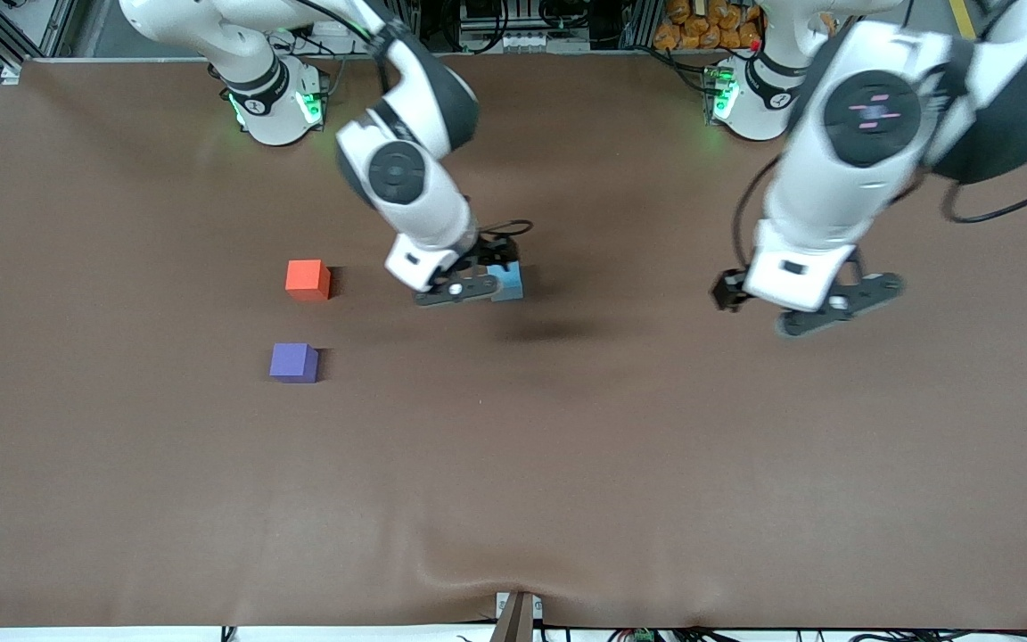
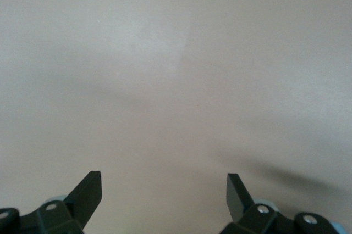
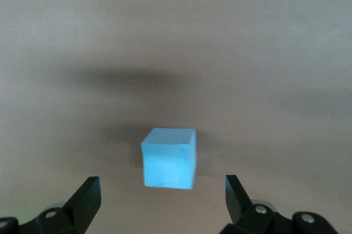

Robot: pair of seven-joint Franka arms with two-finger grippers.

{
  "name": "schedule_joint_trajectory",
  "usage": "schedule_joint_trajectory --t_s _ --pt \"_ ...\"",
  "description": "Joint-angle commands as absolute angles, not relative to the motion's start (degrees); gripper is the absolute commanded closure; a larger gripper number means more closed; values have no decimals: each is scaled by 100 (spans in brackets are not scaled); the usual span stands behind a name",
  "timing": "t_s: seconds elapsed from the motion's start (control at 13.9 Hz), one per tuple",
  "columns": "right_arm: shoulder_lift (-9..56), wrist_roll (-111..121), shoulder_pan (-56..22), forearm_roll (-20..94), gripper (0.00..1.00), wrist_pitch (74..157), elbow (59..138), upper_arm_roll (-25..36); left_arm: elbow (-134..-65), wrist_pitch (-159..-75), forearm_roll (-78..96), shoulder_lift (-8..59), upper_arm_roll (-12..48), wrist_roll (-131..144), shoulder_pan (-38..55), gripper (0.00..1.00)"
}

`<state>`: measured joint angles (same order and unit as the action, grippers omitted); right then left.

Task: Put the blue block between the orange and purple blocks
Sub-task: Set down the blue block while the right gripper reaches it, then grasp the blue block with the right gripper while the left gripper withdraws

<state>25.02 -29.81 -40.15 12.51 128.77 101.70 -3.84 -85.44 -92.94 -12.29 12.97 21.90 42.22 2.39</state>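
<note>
Now right gripper (image 3: 159, 201) hovers spread over blue block (image 3: 169, 158); left gripper (image 2: 164, 201) spread, waiting.

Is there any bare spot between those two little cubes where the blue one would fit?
Yes: a strip of brown tabletop lies bare between the orange block and the purple block. The stretch nearer the camera is bare too. It is crowded only around the blue block, under the open right gripper; the open left gripper hangs over bare cloth.
</note>
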Motion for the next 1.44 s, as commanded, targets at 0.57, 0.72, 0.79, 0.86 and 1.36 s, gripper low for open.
schedule_joint_trajectory --t_s 0.57,0.72,0.79,0.86,1.36 --pt "3453 -3753 -4570 686 0 13912 10283 -255 -9229 -8931 -492 159 590 600 166 0" --pt "3524 -3928 -4666 677 0 13948 10266 -264 -9211 -8684 -492 114 405 204 359 0" --pt "3524 -4007 -4710 668 0 13948 10266 -255 -9176 -8649 -492 53 335 202 447 0" --pt "3507 -3990 -4711 651 21 13922 10266 -255 -9158 -8640 -492 -78 325 272 474 0" --pt "2841 -3929 -3852 501 100 12606 9967 -194 -8921 -8526 97 -290 430 562 351 0"
